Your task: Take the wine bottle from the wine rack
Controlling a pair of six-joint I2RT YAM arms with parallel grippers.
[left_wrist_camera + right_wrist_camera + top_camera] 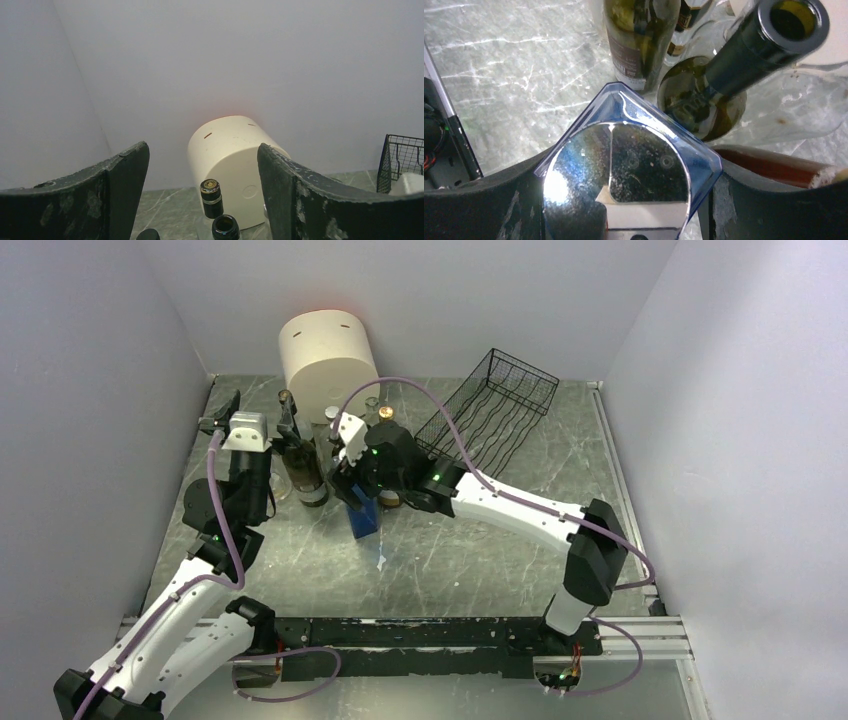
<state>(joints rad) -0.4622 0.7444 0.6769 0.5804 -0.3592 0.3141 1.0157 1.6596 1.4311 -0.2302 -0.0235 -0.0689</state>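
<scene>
A: Right pincer (353, 488), what's it doing?
B: Pinching the blue bottle (624, 115). One finger on each side of the square body, silver cap facing the wrist camera. The bottle is tilted, turned at an angle between the fingers.

A: On the wine rack (490, 405)?
B: No. The rack is well off to that pincer's right and further back, tilted, and I see no bottle in it. My read is that the bottle is off the rack already. I can't tell if its base touches the surface (480, 560).

A: Left pincer (202, 170)?
B: Spread wide, nothing between the fingers. The cream cylinder (230, 160) is ahead of it, with bottle necks low in front.

A: Handling?
B: Glass, so stiff, smooth and breakable. It'll likely slip if squeezed lightly. I can't see how full it is, so weight is a guess. Probably moderate.

A: Best hold?
B: The flat faces, on the body below the shoulder. Gripped on the corners, I'd expect it to twist.

A: Risks?
B: There are dark bottles (305, 468) just beyond the right pincer, and the open-necked one (769, 35) is very close ahead and to the right. A sideways swing could knock them.
</scene>
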